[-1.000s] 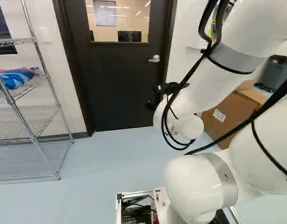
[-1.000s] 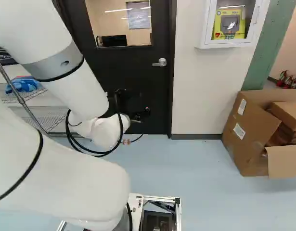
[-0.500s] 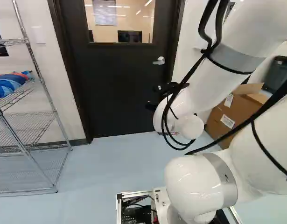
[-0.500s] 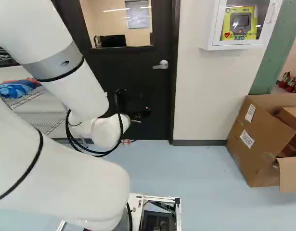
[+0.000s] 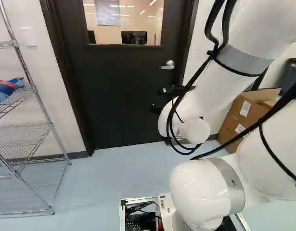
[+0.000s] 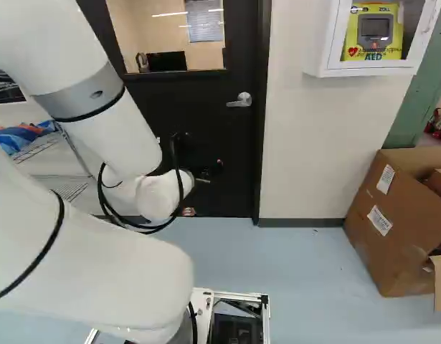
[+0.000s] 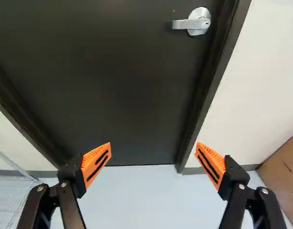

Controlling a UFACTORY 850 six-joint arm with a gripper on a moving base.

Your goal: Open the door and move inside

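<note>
In the left base view the black gripper shows in part beyond the white wrist, in front of the dark door. That door is closed in its frame and has a window in its upper half. A silver lever handle sits near the door's right edge, higher than the gripper; the right base view shows the same handle. Seen from the wrist, the gripper stands wide open with nothing between its orange pads. The handle is ahead of it, well apart from both fingers.
A wire shelf rack with a blue bundle stands left of the door. Right of it are a white wall, a wall cabinet holding a yellow device, and an open cardboard box on the floor.
The base has moved closer to the door, so the door, rack and box appear larger and shifted. The arm keeps its pose against its lowest joint.
</note>
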